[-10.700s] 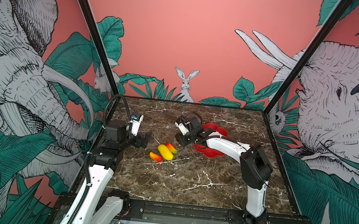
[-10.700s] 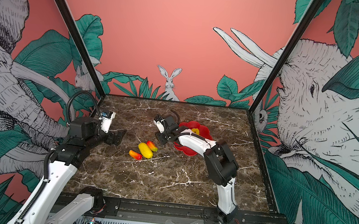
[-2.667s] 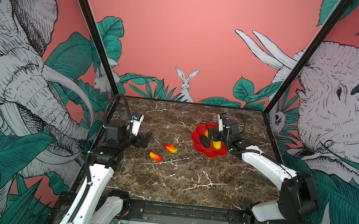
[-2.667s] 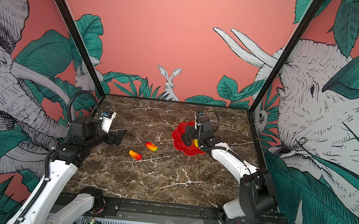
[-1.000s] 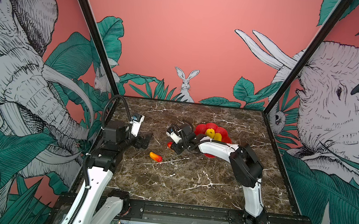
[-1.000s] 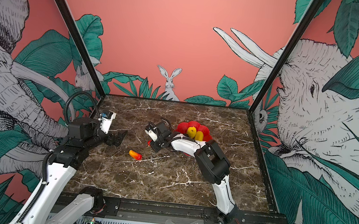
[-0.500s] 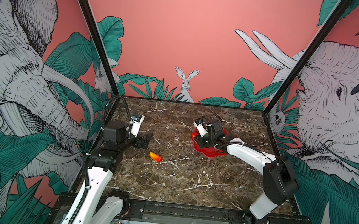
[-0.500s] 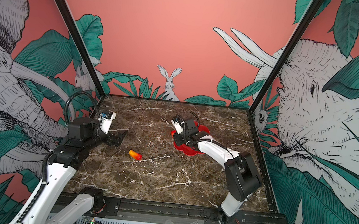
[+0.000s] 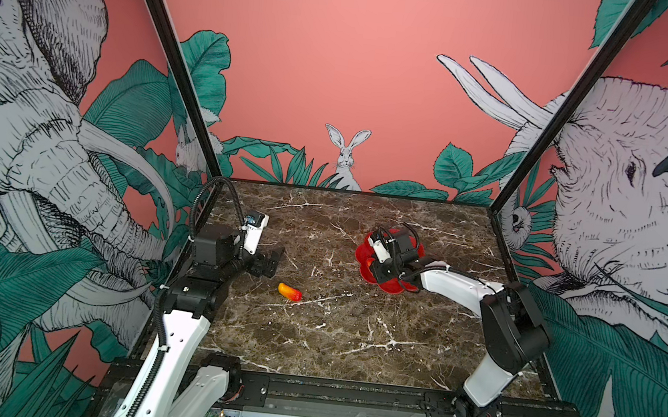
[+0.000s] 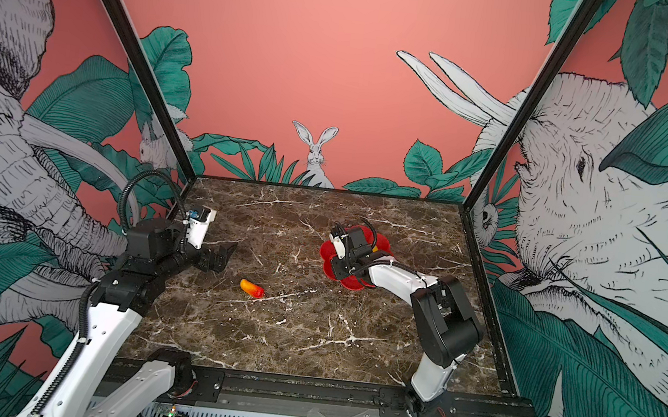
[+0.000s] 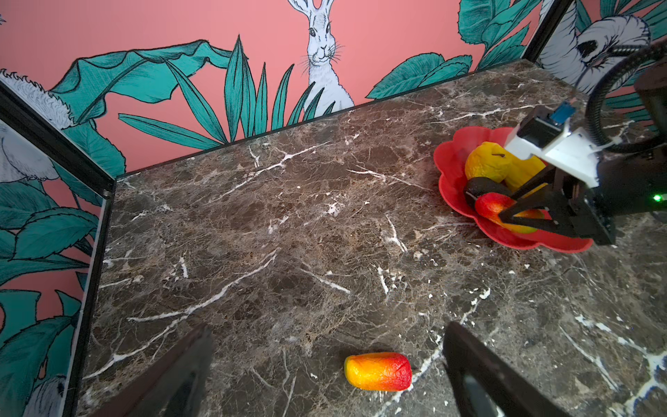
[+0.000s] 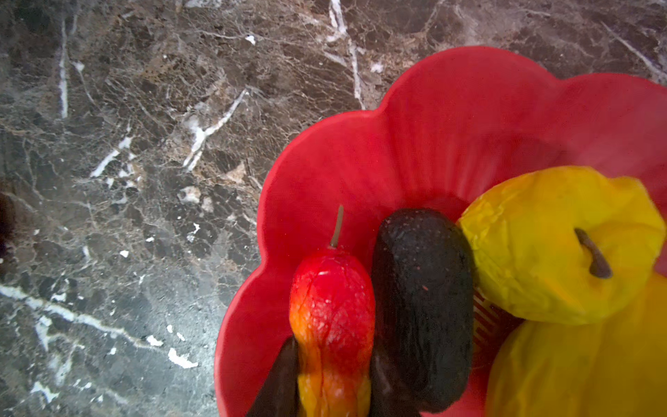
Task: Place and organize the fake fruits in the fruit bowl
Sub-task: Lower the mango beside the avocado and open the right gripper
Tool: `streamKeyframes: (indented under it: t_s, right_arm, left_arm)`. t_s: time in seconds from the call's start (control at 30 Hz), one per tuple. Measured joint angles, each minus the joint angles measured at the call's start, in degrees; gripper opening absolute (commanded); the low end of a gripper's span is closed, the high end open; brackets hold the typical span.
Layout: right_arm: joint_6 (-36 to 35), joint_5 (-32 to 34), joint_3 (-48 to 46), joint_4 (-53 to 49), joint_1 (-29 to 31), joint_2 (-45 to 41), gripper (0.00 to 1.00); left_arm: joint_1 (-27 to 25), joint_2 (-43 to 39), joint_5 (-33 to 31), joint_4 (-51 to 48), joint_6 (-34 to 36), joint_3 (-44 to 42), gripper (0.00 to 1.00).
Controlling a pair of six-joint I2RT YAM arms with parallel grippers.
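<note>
Mango (image 12: 332, 317) | right gripper (image 12: 332, 377) pinches it in bowl (image 12: 433, 126) | left gripper (image 9: 273, 260) wide, empty | risk: released, it rolls over low rim.

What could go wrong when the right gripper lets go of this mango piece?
The right gripper holds the mango piece close to the low rim of the fruit bowl; released there, it may roll out.
One finger sits against the black oval, so opening could shove it into the bumpy yellow fruit.
The bowl looks crowded for the other mango piece on the table.
</note>
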Motion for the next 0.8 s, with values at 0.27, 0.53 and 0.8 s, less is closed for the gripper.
streamKeyframes:
  t_s: [0.27, 0.53, 0.8]
  right_arm:
    - [0.22, 0.09, 1.33, 0.07, 0.0, 1.07, 0.34]
    - [-0.55, -0.13, 2.56, -0.2, 0.0, 0.83, 0.61]
    - [-2.16, -1.79, 3.8, -3.23, 0.17, -2.58, 0.81]
  left_arm:
    - [0.0, 0.04, 0.0, 0.0, 0.0, 0.0, 1.0]
    - [0.0, 0.07, 0.0, 0.0, 0.0, 0.0, 1.0]
    - [0.0, 0.11, 0.0, 0.0, 0.0, 0.0, 1.0]
